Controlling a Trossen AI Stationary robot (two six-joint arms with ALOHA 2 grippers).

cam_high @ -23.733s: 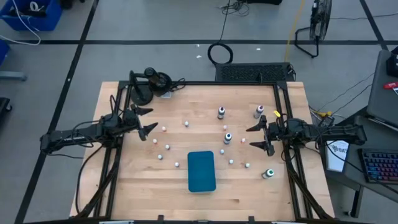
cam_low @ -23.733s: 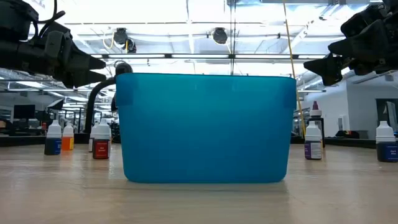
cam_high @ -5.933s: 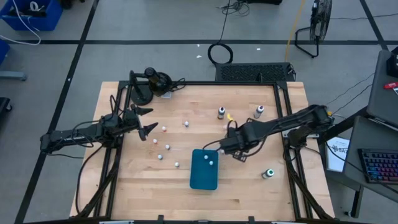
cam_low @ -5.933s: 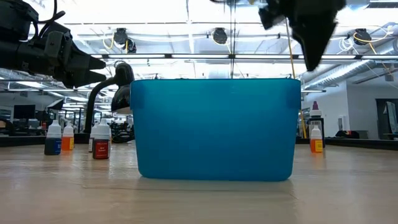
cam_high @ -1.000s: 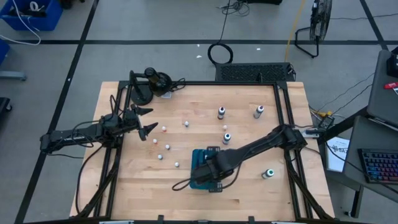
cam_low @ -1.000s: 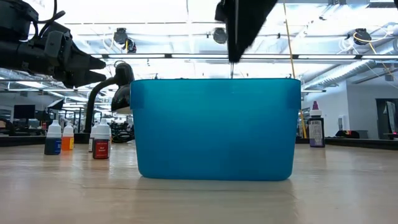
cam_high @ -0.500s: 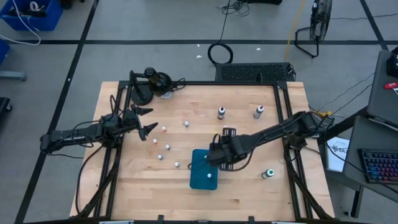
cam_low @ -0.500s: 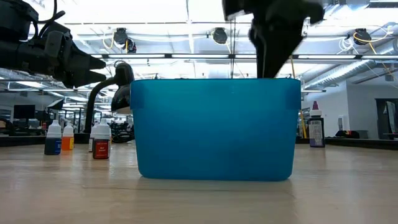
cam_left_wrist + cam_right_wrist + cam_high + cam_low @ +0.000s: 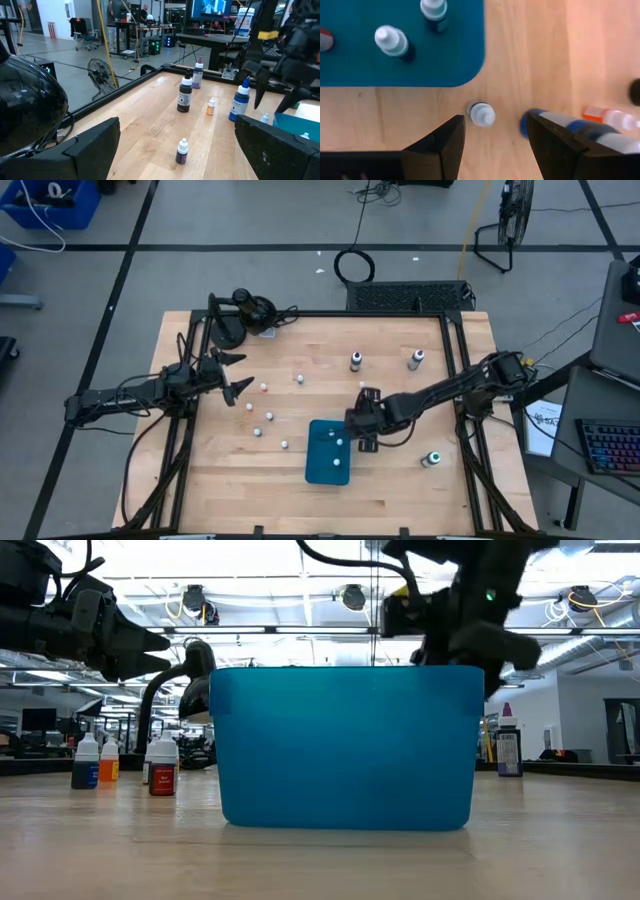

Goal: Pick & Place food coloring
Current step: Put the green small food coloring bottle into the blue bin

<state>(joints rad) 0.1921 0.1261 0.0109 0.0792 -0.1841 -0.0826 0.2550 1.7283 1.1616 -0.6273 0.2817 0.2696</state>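
The food coloring bottles [image 9: 268, 417], some standing in the teal tray [image 9: 318, 465] near the worktop's front edge and others scattered mid-worktop, look light, rigid and tippy, best pinched across the body by the empty, parted right tool [image 9: 495, 131].

Wooden table [image 9: 200, 480], light plank top, dark frame rails running along its edges. Teal tray [image 9: 318, 452] sitting flat near centre, toward 6 o'clock. Small white-capped food coloring bottles [image 9: 270, 417] standing scattered at 9 to 10 o'clock of the tray. Larger dark bottles [image 9: 355, 361] standing at 12 to 1 o'clock; one green-capped bottle [image 9: 433, 459] standing at 3 o'clock. Black lamp base [image 9: 228, 333] resting at the 11 o'clock corner.
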